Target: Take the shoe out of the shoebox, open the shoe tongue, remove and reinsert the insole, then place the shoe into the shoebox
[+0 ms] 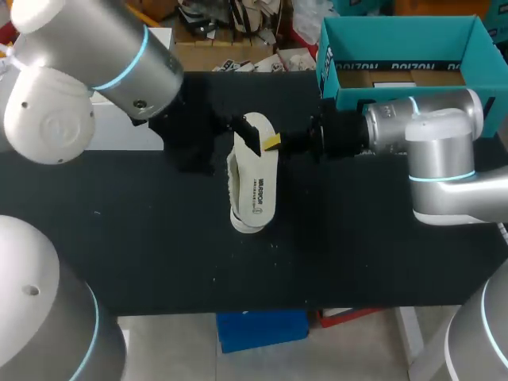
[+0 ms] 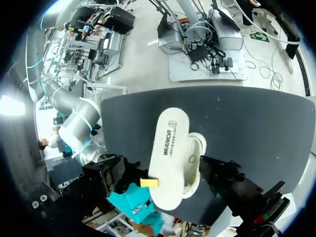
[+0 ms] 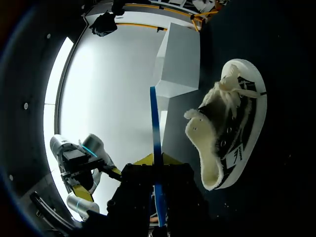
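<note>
- The shoe (image 1: 236, 178) stood on its sole near the middle of the black counter (image 1: 143, 238), out of the box, toe toward the counter's far edge.
- In the right wrist view the shoe (image 3: 232, 123) showed its laces, a fleecy lining at the opening and a white rubber sole, with the opening turned toward the right pincer (image 3: 157, 160).
- The white insole (image 1: 260, 186) was out of the shoe and held over it, printed face up, covering most of the upper in the head view.
- The right pincer (image 1: 272, 143) came in from the shoebox side and gripped the insole at its toe end. In its own wrist view the insole (image 3: 155, 128) appeared edge-on as a thin blue strip, clamped between the two yellow tips.
- From the left wrist view the insole (image 2: 170, 148) hung above the shoe (image 2: 197, 148), with one yellow tip of the right pincer (image 2: 148, 183) pressed on its end.
- The left pincer (image 1: 248, 136) sat at the shoe's toe end, close beside the right one. Its fingers were parted and held nothing.
- The teal shoebox (image 1: 325, 55) stood open at the counter's far right corner, behind the right arm, well apart from the shoe.
</note>
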`<state>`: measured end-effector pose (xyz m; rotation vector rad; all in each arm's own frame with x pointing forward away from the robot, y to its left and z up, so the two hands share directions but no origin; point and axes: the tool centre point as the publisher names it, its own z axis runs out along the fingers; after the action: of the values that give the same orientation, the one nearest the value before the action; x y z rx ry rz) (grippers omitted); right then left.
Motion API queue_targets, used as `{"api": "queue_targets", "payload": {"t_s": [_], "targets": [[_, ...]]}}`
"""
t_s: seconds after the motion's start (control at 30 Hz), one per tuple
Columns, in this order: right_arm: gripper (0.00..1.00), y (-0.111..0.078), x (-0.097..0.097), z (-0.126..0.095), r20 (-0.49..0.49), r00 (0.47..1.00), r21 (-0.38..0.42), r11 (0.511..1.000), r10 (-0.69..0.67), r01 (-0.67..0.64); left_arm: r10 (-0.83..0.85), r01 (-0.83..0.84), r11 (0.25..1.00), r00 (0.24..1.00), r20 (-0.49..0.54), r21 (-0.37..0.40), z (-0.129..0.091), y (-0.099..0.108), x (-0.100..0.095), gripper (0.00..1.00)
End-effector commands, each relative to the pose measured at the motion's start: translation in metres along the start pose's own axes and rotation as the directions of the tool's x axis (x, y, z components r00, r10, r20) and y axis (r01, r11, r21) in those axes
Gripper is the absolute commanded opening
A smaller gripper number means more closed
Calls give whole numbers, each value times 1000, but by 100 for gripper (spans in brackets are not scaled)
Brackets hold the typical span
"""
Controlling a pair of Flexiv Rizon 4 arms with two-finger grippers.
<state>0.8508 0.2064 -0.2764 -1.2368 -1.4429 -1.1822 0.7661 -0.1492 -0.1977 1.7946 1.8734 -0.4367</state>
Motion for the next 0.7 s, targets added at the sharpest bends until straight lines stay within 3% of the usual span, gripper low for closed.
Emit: {"api": "queue_targets", "payload": {"t_s": [0.03,0.27,0.3,0.7], "targets": [[0,0,0,0,2,1000,1,1000,1,-1,-42,56,998,839,543,-9,-7,0,30,100],[0,0,0,0,2,1000,1,1000,1,-1,-84,47,996,681,727,72,-4,8,42,100],[0,0,0,0,2,1000,1,1000,1,-1,-68,45,998,736,674,51,-1,9,42,100],[0,0,0,0,2,1000,1,1000,1,-1,-68,45,998,736,674,51,-1,9,42,100]]}}
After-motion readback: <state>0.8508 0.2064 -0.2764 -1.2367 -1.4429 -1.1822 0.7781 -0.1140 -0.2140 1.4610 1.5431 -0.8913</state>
